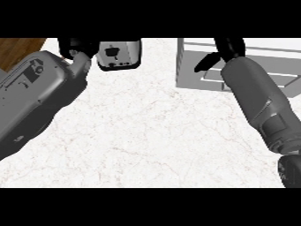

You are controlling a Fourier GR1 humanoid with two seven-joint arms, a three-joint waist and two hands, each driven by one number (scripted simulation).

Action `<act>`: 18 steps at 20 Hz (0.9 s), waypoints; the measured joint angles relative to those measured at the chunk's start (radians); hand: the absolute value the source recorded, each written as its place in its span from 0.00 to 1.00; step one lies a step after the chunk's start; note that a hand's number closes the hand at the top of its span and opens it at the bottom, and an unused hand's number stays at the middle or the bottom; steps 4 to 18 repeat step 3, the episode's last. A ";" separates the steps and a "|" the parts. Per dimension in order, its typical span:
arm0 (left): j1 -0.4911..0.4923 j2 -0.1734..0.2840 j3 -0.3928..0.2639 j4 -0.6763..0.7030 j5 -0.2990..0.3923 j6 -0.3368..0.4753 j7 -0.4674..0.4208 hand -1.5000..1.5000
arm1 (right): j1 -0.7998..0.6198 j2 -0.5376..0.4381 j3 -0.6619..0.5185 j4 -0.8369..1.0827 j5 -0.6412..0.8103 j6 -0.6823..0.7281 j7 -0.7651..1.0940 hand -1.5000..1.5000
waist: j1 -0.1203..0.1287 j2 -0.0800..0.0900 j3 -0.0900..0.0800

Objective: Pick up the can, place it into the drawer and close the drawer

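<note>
I see a white marbled desk (146, 141) with faint reddish veins filling most of the view, and at the top left corner a wedge of brown wooden floor (9, 50) beyond its edge. Along the left side my left forearm (29, 97) runs up from the lower edge, a broad grey casing that covers that whole flank of the desk. At its end the left hand (74, 46) shows only as black shapes against the top of the view, cut off there, and I cannot tell how its fingers stand. Just beside it, to the right, sits a toaster (120, 54), silver with a dark face and small knobs, its near end touching or nearly touching my wrist; I cannot tell which. The middle of the desk lies bare. Farther right, at the top, is the drawer (198, 66), shut, its grey front towards me in a white-topped cabinet. My right forearm (263, 101) crosses it on a slant from the lower right corner and hides part of its front. The right hand (224, 50) hangs over the drawer, black fingers pointing down and apart, curled round nothing I can see. The can does not show anywhere; if it is in the drawer, the shut front hides it.
</note>
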 measured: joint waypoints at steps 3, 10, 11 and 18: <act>0.011 0.006 -0.002 -0.012 -0.003 0.003 0.009 0.00 | -0.008 0.002 -0.071 -0.007 -0.077 0.039 -0.047 0.00 | -0.003 -0.005 -0.001; 0.011 0.006 -0.002 -0.012 -0.003 0.003 0.009 0.00 | -0.008 0.002 -0.071 -0.007 -0.077 0.039 -0.047 0.00 | -0.003 -0.005 -0.001; 0.011 0.006 -0.002 -0.012 -0.003 0.003 0.009 0.00 | -0.008 0.002 -0.071 -0.007 -0.077 0.039 -0.047 0.00 | -0.003 -0.005 -0.001; 0.011 0.006 -0.002 -0.012 -0.003 0.003 0.009 0.00 | -0.008 0.002 -0.071 -0.007 -0.077 0.039 -0.047 0.00 | -0.003 -0.005 -0.001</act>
